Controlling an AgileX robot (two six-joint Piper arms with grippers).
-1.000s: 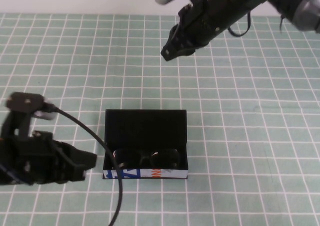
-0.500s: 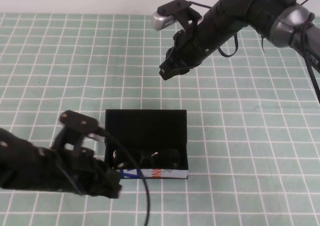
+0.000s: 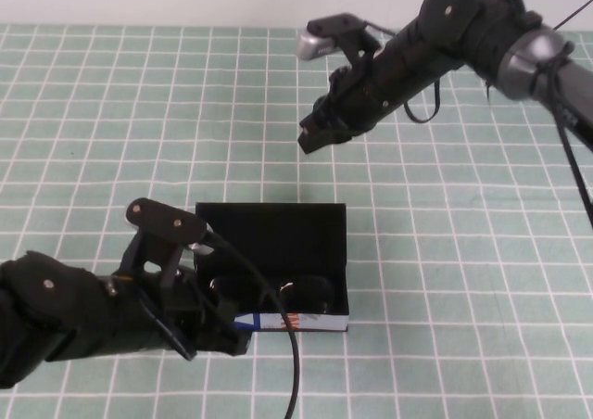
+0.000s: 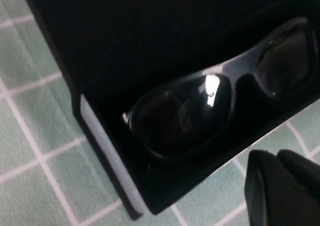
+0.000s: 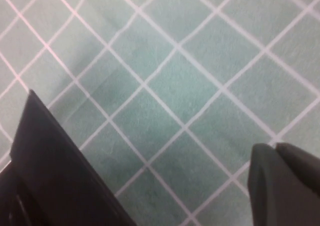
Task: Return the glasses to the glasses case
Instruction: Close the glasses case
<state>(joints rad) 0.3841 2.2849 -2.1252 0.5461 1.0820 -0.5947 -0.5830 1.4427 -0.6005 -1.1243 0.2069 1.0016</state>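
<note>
The black glasses case lies open on the green grid mat, its flap lid flat toward the far side and its white printed strip at the near side. The black glasses with dark lenses lie inside it, and they show in the left wrist view too. My left gripper is shut and empty at the case's near left corner, covering part of the strip. My right gripper is shut and empty, hanging above the mat beyond the case. The case's corner shows in the right wrist view.
The green mat with white grid lines covers the table. A black cable runs from the left arm over the case's near left part to the near edge. A white wall borders the far side.
My left arm has swung right from the near left to the case's near left corner. My right arm has lowered a little toward the mat. The case and glasses have not moved.
</note>
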